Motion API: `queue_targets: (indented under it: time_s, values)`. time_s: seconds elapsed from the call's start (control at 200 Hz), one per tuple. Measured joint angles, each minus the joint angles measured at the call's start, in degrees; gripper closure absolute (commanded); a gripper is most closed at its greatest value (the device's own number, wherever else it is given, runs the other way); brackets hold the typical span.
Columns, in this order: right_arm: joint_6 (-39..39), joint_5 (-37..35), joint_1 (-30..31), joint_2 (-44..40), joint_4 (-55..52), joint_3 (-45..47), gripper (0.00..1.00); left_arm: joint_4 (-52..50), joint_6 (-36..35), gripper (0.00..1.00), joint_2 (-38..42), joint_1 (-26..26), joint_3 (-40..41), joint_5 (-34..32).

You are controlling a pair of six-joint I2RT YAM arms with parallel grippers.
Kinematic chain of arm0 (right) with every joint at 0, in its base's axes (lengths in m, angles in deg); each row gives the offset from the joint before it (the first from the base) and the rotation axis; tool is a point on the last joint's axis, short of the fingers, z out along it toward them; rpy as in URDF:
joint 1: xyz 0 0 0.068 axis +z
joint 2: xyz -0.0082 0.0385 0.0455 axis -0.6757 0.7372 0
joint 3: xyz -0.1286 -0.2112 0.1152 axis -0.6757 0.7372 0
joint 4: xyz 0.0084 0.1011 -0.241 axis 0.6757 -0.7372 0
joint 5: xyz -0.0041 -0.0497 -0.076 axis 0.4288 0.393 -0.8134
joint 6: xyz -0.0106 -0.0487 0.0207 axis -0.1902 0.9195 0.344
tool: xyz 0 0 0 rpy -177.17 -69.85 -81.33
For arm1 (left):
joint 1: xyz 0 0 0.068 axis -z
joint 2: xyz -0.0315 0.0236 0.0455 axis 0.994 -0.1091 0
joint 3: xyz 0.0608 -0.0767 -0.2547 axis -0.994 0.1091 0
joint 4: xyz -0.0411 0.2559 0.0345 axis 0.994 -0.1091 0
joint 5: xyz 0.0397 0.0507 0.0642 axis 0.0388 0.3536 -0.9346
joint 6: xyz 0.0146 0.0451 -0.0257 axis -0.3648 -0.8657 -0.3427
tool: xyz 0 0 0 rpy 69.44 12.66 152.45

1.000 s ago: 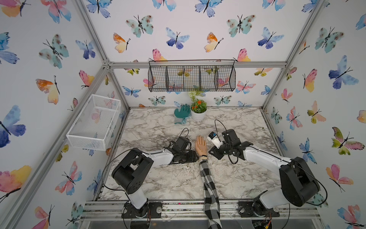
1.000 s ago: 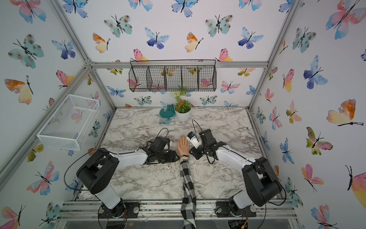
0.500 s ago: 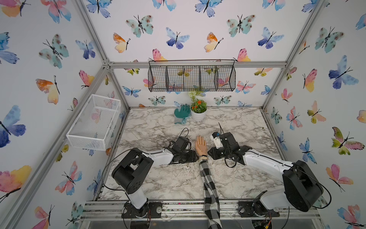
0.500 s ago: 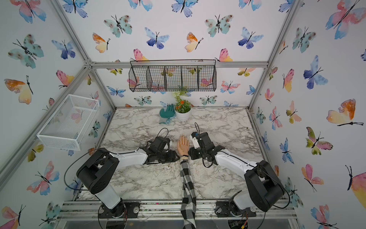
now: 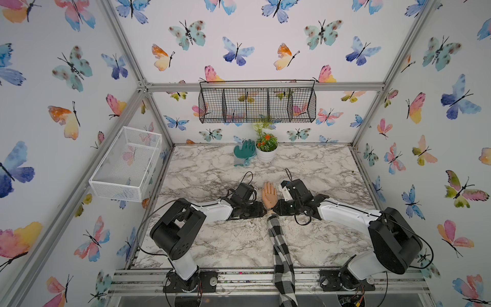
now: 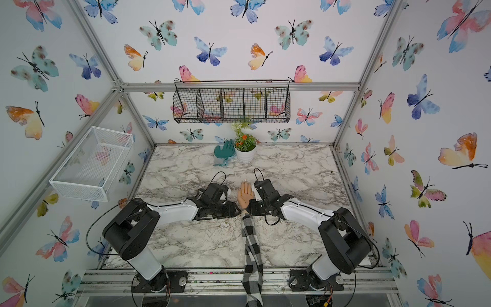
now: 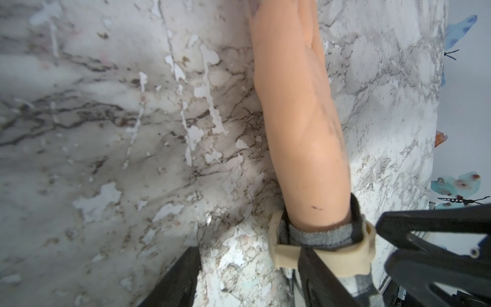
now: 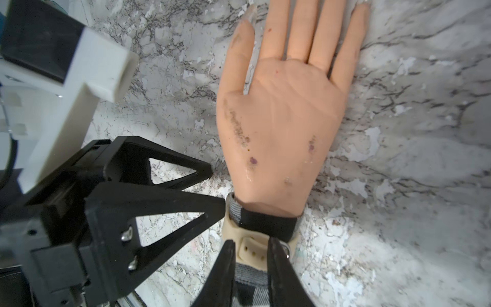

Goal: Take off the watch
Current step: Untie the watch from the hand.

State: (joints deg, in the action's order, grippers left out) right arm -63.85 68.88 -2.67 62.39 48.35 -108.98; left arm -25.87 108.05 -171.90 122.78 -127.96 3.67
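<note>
A mannequin hand (image 5: 269, 192) (image 8: 281, 119) lies palm up on the marble table, with a black-and-white plaid sleeve (image 5: 281, 247) running to the front edge. The watch (image 8: 252, 251) (image 7: 340, 257) shows as a beige strap around the cuff, and its case is hidden. My right gripper (image 8: 252, 242) (image 5: 275, 210) reaches in from the right and is shut on the holed strap end, one finger on each edge. My left gripper (image 7: 248, 252) (image 5: 264, 210) (image 8: 218, 190) comes from the left and is open. One of its fingers (image 7: 318, 276) rests against the strap, with bare table between the jaws.
At the back of the table stand a white flower pot (image 5: 266, 154) and a teal glove (image 5: 244, 155). A black wire basket (image 5: 257, 103) hangs on the back wall. A white mesh basket (image 5: 127, 162) hangs on the left wall.
My right gripper has shifted slightly left and nearer, closing in on the wrist. The left arm and the hand have stayed still.
</note>
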Motion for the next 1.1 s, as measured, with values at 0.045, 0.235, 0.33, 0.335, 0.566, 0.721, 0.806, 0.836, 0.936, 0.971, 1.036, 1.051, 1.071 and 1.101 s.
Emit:
queue_targets:
  time_s: [0.045,0.235,0.33,0.335,0.566,0.721,0.806,0.836,0.936,0.971,1.036,1.051,1.071,1.101]
  values:
    - [-0.02,0.00,0.02,0.31,-0.02,0.00,0.75,0.11,-0.02,0.37,-0.04,0.00,0.00,0.02]
    - [-0.09,0.00,0.04,1.25,0.13,-0.02,0.74,0.28,0.00,0.37,-0.11,0.00,0.00,0.07]
    - [-0.04,0.00,0.15,1.88,0.15,-0.24,0.73,0.42,0.00,0.37,-0.15,0.00,0.00,0.13]
    - [-0.04,0.00,0.15,1.88,0.17,-0.24,0.73,0.42,0.00,0.36,-0.15,0.00,0.00,0.13]
    - [0.07,0.24,0.46,2.67,0.72,-0.55,0.71,0.50,0.02,0.37,-0.20,0.00,0.00,0.17]
    - [0.68,0.81,0.50,3.80,0.83,-1.22,0.78,0.50,0.02,0.37,-0.20,-0.11,0.00,0.17]
    - [1.11,0.98,0.50,4.09,1.18,-1.25,0.82,0.50,0.02,0.37,-0.20,-0.22,0.00,0.20]
    - [1.31,1.03,0.50,4.11,1.31,-1.25,0.83,0.50,0.02,0.36,-0.20,-0.26,0.00,0.20]
    - [1.97,1.05,0.50,4.09,1.64,-1.27,0.87,0.50,0.07,0.36,-0.20,-0.31,0.00,0.24]
    - [2.23,1.05,0.50,4.09,1.84,-1.27,0.88,0.50,0.09,0.36,-0.20,-0.31,0.00,0.22]
    - [2.62,1.05,0.52,4.07,2.23,-1.27,0.91,0.50,0.11,0.36,-0.20,-0.31,0.00,0.22]
    - [2.67,1.05,0.52,4.04,2.27,-1.27,0.92,0.50,0.11,0.36,-0.20,-0.31,0.00,0.22]
    - [2.67,1.03,0.55,4.00,2.29,-1.22,0.93,0.50,0.11,0.36,-0.20,-0.31,0.00,0.22]
    - [2.75,0.96,0.61,3.87,2.38,-1.16,0.94,0.50,0.13,0.36,-0.20,-0.31,0.00,0.22]
